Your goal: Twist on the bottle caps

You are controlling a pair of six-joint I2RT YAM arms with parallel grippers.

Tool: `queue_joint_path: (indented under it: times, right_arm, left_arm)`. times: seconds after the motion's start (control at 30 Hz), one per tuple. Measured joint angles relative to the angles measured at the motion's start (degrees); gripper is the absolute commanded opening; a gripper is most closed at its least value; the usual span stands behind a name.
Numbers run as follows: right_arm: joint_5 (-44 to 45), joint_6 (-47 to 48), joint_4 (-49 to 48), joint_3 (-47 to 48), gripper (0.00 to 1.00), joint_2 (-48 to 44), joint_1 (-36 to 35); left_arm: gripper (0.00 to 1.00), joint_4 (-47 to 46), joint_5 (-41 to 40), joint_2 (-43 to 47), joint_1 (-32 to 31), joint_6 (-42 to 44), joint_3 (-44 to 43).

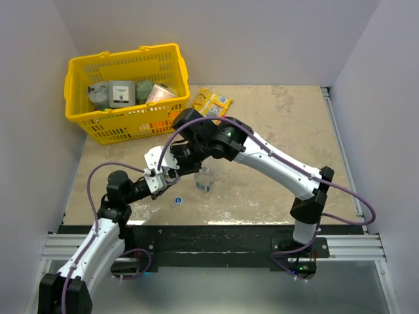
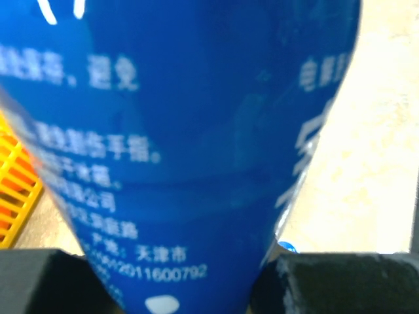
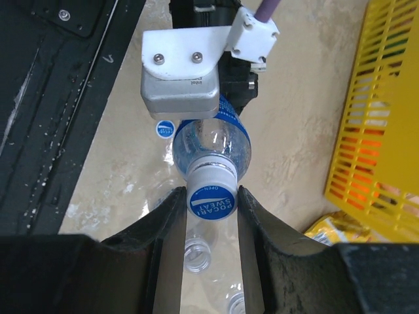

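The right fingers (image 3: 163, 229) pinch a blue-topped white screw cap (image 3: 211, 200) onto the blue-labelled clear plastic bottle (image 2: 183, 163) clamped in the left fingers (image 2: 340, 284); another small blue cap (image 1: 178, 201) and an uncapped clear bottle (image 3: 198, 256) wait on the tabletop (image 1: 281, 124)

Counter (image 1: 288, 124): beige, mottled, with pale worn patches. Enclosed on three sides, plain pale grey-lilac: back wall (image 1: 222, 33), left wall (image 1: 26, 131), right wall (image 1: 386, 98). Black strip (image 1: 216, 237) along near edge, aluminium rail (image 1: 353, 247) beside it. Light even and diffuse, shadows soft
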State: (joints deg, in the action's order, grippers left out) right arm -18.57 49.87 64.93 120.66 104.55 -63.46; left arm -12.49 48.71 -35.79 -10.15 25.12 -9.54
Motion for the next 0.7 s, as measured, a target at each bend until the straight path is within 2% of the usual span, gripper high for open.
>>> queue_joint_path:
  times: [0.2, 0.33, 0.47, 0.7]
  right_arm:
    - [3.1, -10.73, 4.46, 11.3, 0.03, 7.23, 0.57]
    - [3.63, -19.23, 7.15, 16.02, 0.0, 10.51, 1.81]
    - [3.56, -27.04, 7.96, 17.31, 0.0, 11.65, 3.34]
    - [4.22, -33.92, 7.67, 16.83, 0.0, 11.69, 4.42]
  left_arm:
    - [0.0, -4.83, -5.29, -0.2, -0.5, -3.76, 1.75]
    - [0.0, -6.73, -10.21, -0.22, -3.06, -5.77, 2.91]
    - [0.0, -7.13, -16.33, -0.59, -6.73, -7.08, 3.13]
    - [0.0, -11.3, -23.45, -3.17, -11.04, -9.4, 3.82]
